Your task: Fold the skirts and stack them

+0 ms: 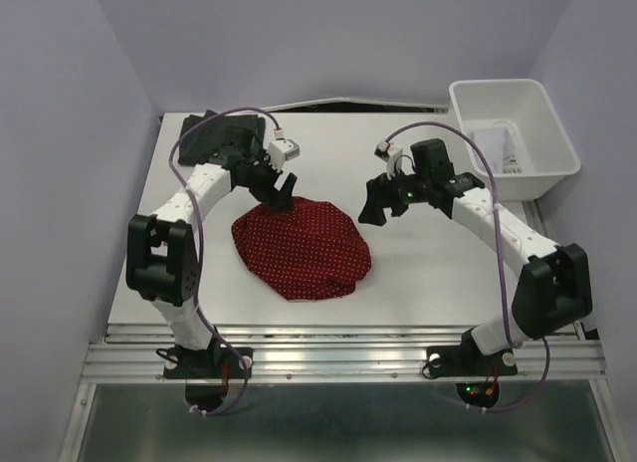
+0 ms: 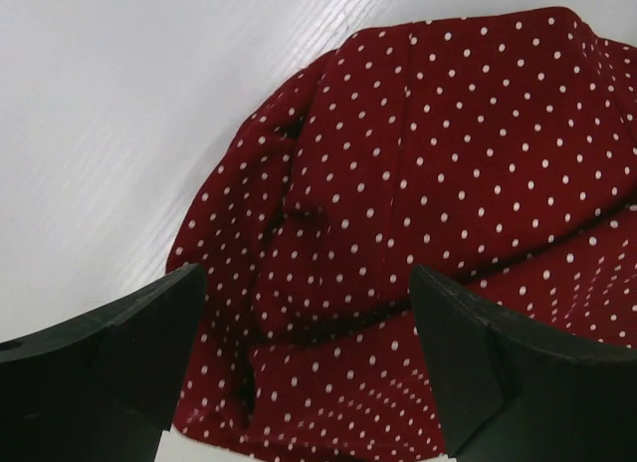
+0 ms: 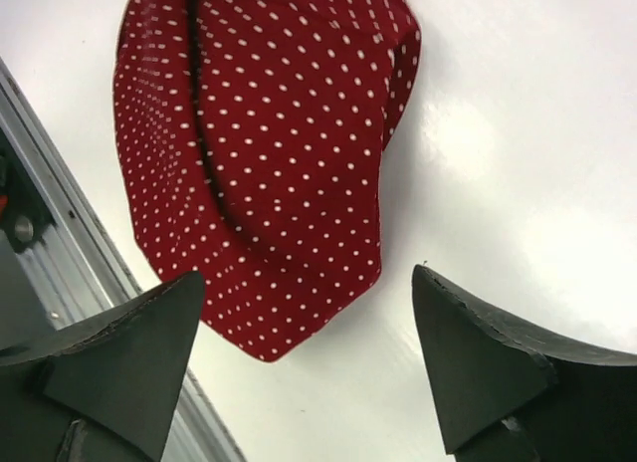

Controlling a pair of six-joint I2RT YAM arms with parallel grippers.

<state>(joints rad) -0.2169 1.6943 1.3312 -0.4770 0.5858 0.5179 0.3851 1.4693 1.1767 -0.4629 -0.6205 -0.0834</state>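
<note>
The red skirt with tiny white dots lies spread and rumpled in the middle of the table. My left gripper is open right over its far left edge; the left wrist view shows the folded cloth between the spread fingers. My right gripper is open and empty above bare table, just right of the skirt's far right edge; the skirt also shows in the right wrist view. The dark charcoal skirt lies folded at the far left corner. White cloth lies in the bin.
A white rectangular plastic bin stands at the far right corner. A metal rail runs along the table's near edge, by the arm bases.
</note>
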